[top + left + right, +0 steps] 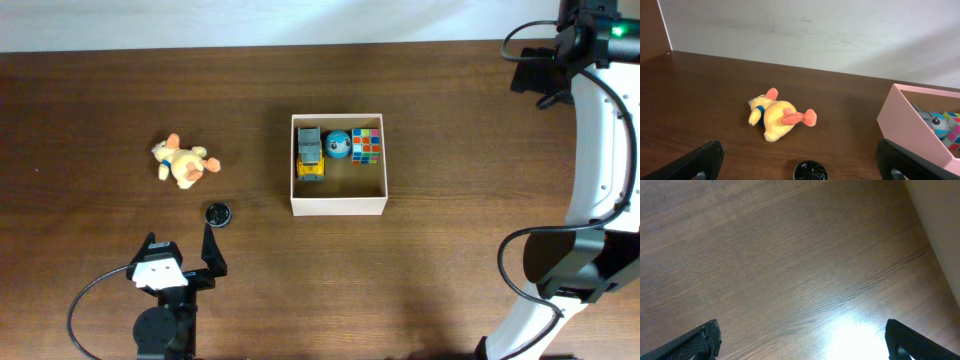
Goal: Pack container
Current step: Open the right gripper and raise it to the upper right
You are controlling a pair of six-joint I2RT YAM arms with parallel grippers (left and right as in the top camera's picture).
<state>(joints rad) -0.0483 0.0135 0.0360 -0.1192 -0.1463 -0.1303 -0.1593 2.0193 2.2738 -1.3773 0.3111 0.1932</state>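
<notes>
table (pixel 790 270): wood; dark, fine grain; smooth, half-glossy with a bright glare patch | container (pixel 338 206): cardboard; matt, plain walls | plush toy (pixel 776 119): soft fuzzy cloth; matt | puzzle cube (pixel 367 145): plastic-looking; smooth faces | toy truck (pixel 310 155): hard, plastic-looking | round black piece (pixel 810 171): faint sheen; material unclear

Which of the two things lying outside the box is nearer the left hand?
The small black round disc, just beyond the left hand. The yellow plush toy lies farther off across the table.
</notes>
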